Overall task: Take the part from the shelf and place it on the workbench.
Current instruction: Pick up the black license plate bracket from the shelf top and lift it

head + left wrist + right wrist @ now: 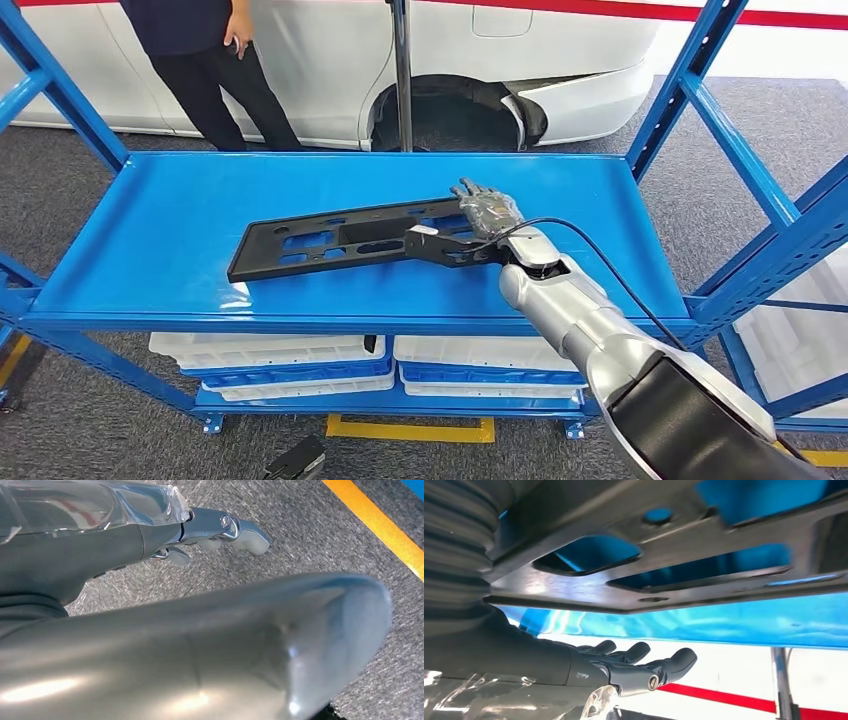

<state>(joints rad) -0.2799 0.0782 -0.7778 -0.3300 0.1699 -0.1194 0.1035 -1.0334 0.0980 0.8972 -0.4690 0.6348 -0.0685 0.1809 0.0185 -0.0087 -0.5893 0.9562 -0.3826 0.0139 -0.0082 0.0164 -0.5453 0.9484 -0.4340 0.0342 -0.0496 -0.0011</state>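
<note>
Head view first: the right hand (pixel 487 208) is being held flat over the right end of the long flat black plastic part with cut-out slots (pixel 345 238), its fingers (pixel 470 190) spread and extended toward twelve o'clock. Nothing is being gripped; the right wrist view shows the fingers (pixel 644 662) stretched straight and apart, with the part (pixel 664 575) lying across the palm side and no thumb seen closing on it. The left hand (pixel 220 530) is being carried low beside the body over grey carpet; its fingers are open and extended.

The part is lying on the blue metal shelf deck (pixel 160 230), running from about nine o'clock toward the hand at three o'clock, well inside the deck's edges.

For a sound grasp, the fingers are probably best wrapped over the far edge with the thumb brought under the near edge. Since the grip is being taken at one end, droop of the long free end is likely and should be allowed for when lifting clear of the blue frame uprights (pixel 690 90).
</note>
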